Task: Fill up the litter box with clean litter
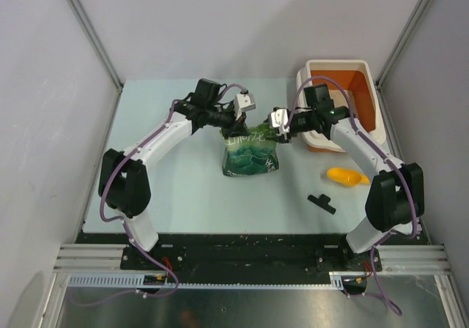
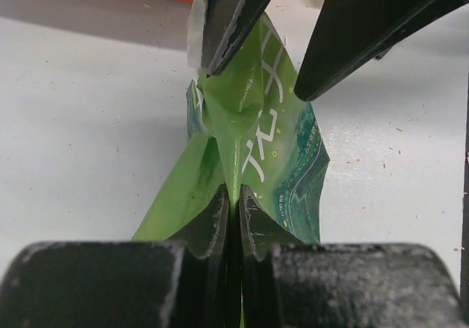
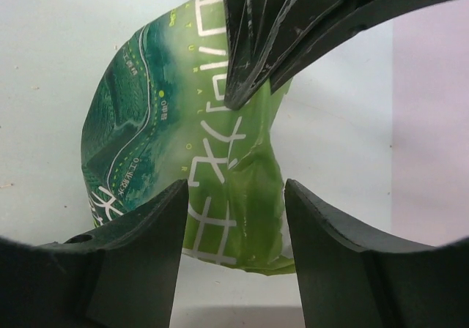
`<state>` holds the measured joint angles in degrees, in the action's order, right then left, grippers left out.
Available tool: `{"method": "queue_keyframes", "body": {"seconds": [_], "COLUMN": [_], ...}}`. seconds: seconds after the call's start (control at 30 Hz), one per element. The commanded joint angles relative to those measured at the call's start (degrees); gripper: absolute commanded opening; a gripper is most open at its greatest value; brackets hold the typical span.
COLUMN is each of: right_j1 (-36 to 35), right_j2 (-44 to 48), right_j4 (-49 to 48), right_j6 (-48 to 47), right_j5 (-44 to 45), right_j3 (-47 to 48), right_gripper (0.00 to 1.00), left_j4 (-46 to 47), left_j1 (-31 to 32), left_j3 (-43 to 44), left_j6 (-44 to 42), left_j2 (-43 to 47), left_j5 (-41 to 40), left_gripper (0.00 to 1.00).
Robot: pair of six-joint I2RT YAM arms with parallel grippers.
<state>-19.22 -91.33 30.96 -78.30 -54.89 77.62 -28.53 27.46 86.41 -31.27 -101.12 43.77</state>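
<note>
Left gripper (image 2: 234,196) is pinching the green bag (image 1: 250,156) at its top fold while right gripper (image 3: 234,196) is standing half open astride it, holding nothing, so one-sided lifting is risking a spill short of the litter box (image 1: 350,86), with some litter in it, upper right.

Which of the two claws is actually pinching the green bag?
The left gripper: it is shut tight on the top of the green bag. The right gripper has its jaws apart around it.
</note>
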Motion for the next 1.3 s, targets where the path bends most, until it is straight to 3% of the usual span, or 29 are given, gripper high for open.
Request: {"method": "queue_keyframes", "body": {"seconds": [0.0, 0.17, 0.37, 0.6, 0.83, 1.07, 1.17, 1.2, 1.27], "right_j1": [0.24, 0.94, 2.44, 4.02, 4.9, 7.0, 7.71, 7.8, 7.8], "right_j2": [-2.09, -4.47, -5.61, -7.63, -11.59, -16.24, -18.35, -18.62, -18.97], "right_j4": [0.33, -3.0, -8.11, -0.21, 10.15, 14.02, 18.69, 19.83, 19.75], "right_j6": [-2.91, -0.37, 9.48, 11.16, 10.1, 17.66, 19.15, 20.11, 22.13], "right_j5": [-0.13, 0.49, -0.48, -2.58, -3.9, -8.11, -10.14, -10.49, -11.11], "right_j3": [0.07, 0.07, 0.42, 4.63, 10.78, 17.98, 20.72, 20.9, 20.99], "right_gripper": [0.59, 0.58, 0.55, 0.45, 0.39, 0.29, 0.22, 0.21, 0.21], "left_j4": [-0.12, -0.12, -0.03, -0.12, -0.9, -3.11, -3.19, -3.02, -3.02], "left_j1": [-1.45, -1.45, -1.53, -2.15, -3.38, -3.56, -3.73, -3.73, -3.3], "left_j3": [2.71, 2.71, 2.27, 1.74, -3.08, -6.78, -6.96, -6.35, -5.29], "left_j6": [1.91, 1.65, 0.33, -0.11, -6.68, -13.73, -13.56, -13.47, -13.56], "left_j2": [-0.22, -0.13, 0.13, 0.13, 2.24, 4.61, 4.97, 4.97, 4.44], "left_j5": [0.35, 0.79, 1.15, 1.4, 3.6, 0.8, 1.05, 2.19, 2.64], "left_gripper": [0.1, 0.1, 0.11, 0.15, 0.3, 0.2, 0.3, 0.4, 0.43]}}
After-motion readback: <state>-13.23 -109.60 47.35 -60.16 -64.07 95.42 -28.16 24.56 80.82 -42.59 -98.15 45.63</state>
